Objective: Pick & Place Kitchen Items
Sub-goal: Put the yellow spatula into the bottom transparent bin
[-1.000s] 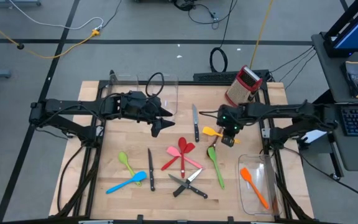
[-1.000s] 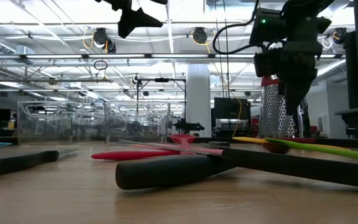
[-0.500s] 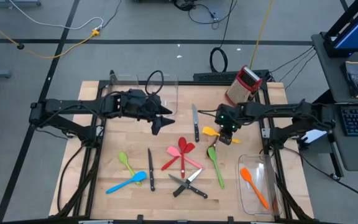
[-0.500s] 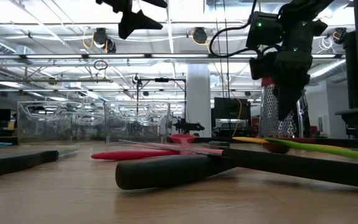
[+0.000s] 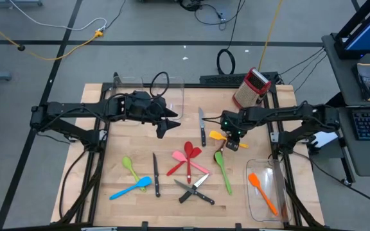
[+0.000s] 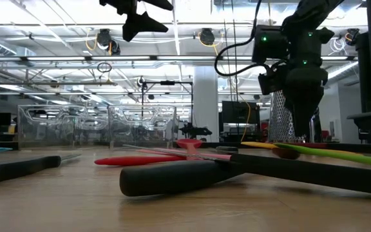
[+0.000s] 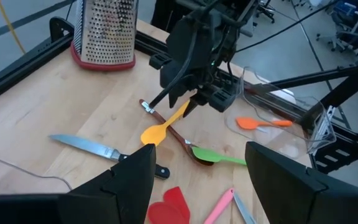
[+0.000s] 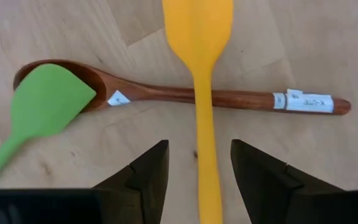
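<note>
The right claw point(image 5: 233, 142) is hanging low over the yellow spatula point(image 8: 199, 74), its fingers point(image 8: 143, 177) parted on either side of the handle and not gripping it. That spatula is lying on the desk point(image 5: 140, 154), crossing over the brown spoon point(image 8: 191, 94), whose bowl is touching the head of a green spatula point(image 8: 39, 112). The left claw point(image 5: 163, 126) is hovering wide open near the desk's middle, holding nothing. An orange spatula point(image 5: 262, 191) is resting inside a clear bin point(image 5: 257, 208).
</note>
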Controlling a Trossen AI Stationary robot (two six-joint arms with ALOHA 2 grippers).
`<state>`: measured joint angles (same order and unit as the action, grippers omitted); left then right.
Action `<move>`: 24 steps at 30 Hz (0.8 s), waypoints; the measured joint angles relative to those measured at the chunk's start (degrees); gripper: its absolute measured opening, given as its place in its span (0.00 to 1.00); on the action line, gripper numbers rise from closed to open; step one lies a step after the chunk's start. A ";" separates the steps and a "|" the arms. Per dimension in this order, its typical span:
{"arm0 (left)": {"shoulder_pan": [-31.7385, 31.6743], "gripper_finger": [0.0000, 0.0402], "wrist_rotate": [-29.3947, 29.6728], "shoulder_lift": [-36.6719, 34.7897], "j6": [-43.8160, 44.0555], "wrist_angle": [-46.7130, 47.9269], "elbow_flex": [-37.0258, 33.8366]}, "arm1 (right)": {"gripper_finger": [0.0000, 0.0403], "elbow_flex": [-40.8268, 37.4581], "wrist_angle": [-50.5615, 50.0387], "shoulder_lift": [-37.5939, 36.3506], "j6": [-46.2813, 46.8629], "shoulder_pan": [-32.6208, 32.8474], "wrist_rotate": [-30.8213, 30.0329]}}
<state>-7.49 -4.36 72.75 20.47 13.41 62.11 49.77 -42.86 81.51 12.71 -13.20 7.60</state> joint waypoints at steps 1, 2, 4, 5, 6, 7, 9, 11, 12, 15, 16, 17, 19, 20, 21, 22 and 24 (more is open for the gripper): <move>0.00 0.63 0.00 0.00 -0.20 0.00 0.00 | 0.41 -0.02 -0.07 0.28 0.04 0.13 -0.06; 0.00 0.63 -0.02 0.00 -0.48 0.02 0.00 | 0.41 -0.03 -0.23 0.38 0.07 0.31 -0.05; 0.00 0.63 0.00 0.00 -0.95 0.00 0.00 | 0.41 -0.02 0.23 0.58 0.08 1.06 0.00; 0.00 0.63 0.00 -0.02 -1.05 0.00 0.00 | 0.41 -0.02 0.86 1.05 0.20 1.47 0.06; -0.04 0.63 0.01 0.00 -1.07 0.00 0.00 | 0.41 -0.02 1.06 1.47 0.31 1.93 -0.09; -0.04 0.63 0.18 0.00 -1.07 0.04 0.00 | 0.41 -0.04 1.09 1.93 0.31 2.34 -0.05; -0.07 0.63 0.49 0.00 -1.11 0.00 0.00 | 0.41 0.00 1.73 3.14 0.30 3.08 -0.07; -0.10 0.63 0.52 0.00 -1.43 -0.17 0.00 | 0.41 -0.02 1.98 4.78 0.28 3.79 -1.00; -0.11 0.63 0.52 0.00 -1.44 -0.24 0.00 | 0.41 0.01 2.18 5.47 0.30 4.14 -2.20; -0.35 0.63 0.52 -0.02 -1.42 -0.22 0.00 | 0.41 -0.09 1.86 6.76 1.11 4.79 -7.13; -0.37 0.63 0.52 -0.02 -1.33 -0.22 0.00 | 0.41 -0.16 1.85 6.89 1.61 4.77 -7.66; -0.37 0.63 0.57 -0.02 -1.33 -0.24 0.00 | 0.41 -0.15 2.12 6.69 1.76 4.75 -7.85; -0.37 0.63 1.03 -0.02 -1.33 -0.26 0.00 | 0.41 -0.03 2.63 6.49 1.79 4.66 -7.91; -0.37 0.63 1.05 -0.02 -1.32 -0.26 0.00 | 0.41 -0.02 2.59 6.63 1.79 4.66 -7.93; -0.36 0.63 1.19 -0.02 -1.31 -0.26 0.01 | 0.41 -0.04 2.26 6.73 1.86 4.66 -7.74; -0.37 0.63 1.24 -0.02 -1.31 -0.26 0.00 | 0.40 -0.04 1.92 6.68 2.19 4.69 -7.72; -0.37 0.63 1.42 -0.02 -1.31 -0.28 0.00 | 0.38 -0.06 1.70 6.56 3.06 4.72 -7.75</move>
<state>-7.86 -2.94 72.73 19.16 13.13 62.11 49.72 -41.16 88.07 15.77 -8.48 -0.15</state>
